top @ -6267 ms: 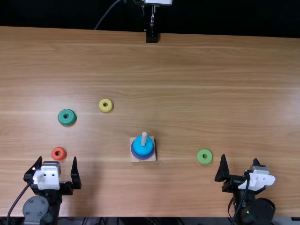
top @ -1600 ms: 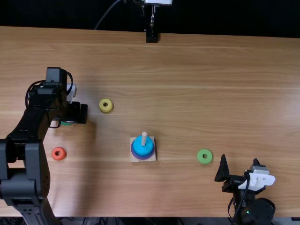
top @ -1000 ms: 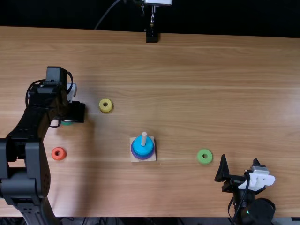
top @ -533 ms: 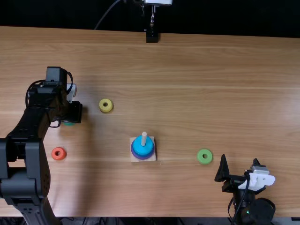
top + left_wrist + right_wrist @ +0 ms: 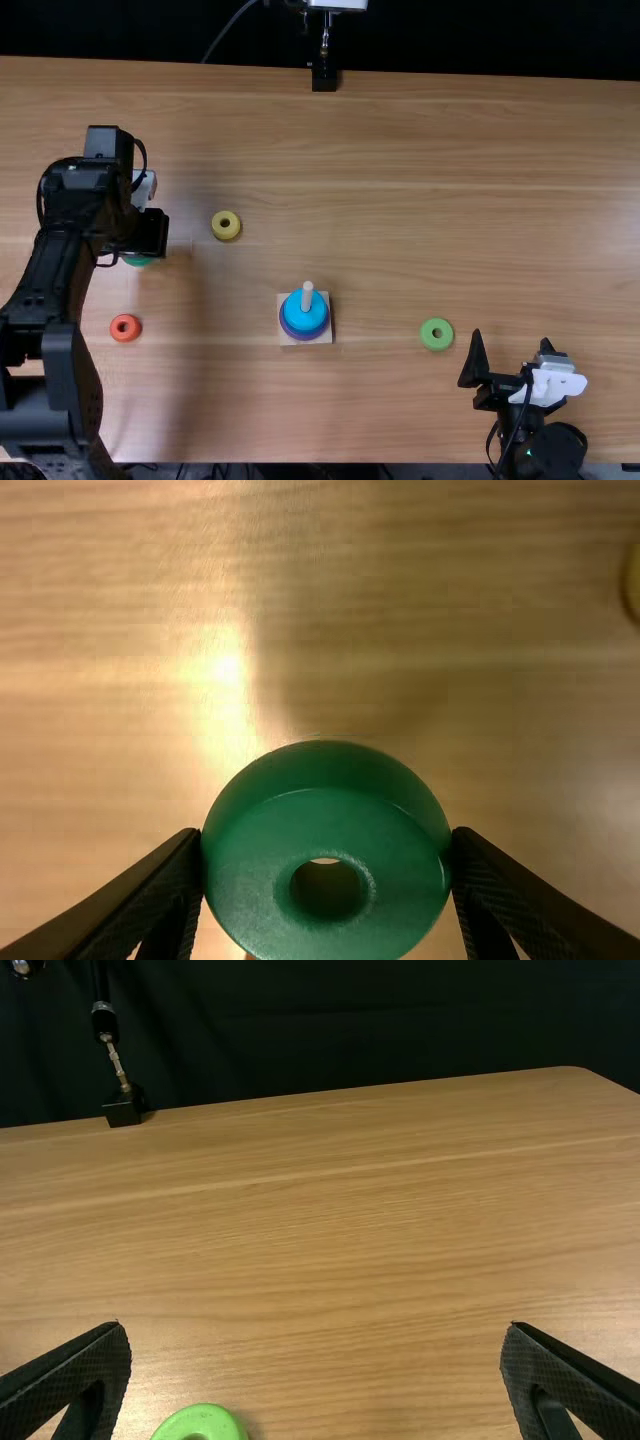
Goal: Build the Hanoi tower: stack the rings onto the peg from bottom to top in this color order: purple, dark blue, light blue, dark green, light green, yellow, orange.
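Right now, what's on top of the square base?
A purple ring lowest, a light blue ring topmost, the peg rising through them. Can't tell if a dark blue ring sits between; the middle of the base is covered.

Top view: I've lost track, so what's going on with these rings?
The left gripper holds the dark green ring between its fingers. On the peg, blue sits above purple. Yellow, orange and light green rings lie on the table. The right gripper is open and empty.
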